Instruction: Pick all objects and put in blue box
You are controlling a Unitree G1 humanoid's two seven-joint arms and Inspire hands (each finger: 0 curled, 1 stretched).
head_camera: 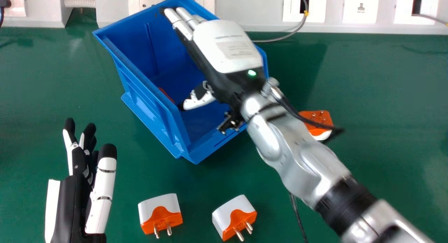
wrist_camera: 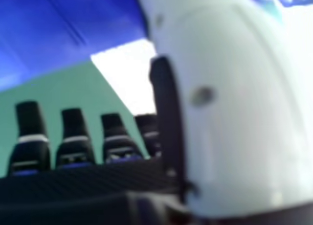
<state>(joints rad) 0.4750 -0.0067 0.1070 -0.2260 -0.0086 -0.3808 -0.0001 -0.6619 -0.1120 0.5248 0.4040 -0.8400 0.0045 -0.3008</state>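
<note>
Right fingers [head_camera: 181, 25] extend over one blue box [head_camera: 147, 92], three plug adapters [head_camera: 161, 215] outside

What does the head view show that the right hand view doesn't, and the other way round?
Head view: the left hand, two orange-and-white plugs in front of the box, another plug beyond the right forearm, a red-orange sliver inside the box, and wall sockets.
Right hand view: a close look along the row of dark fingertips, and a round dark spot on the thumb.
Both: the right hand, the blue box and green tabletop.
</note>
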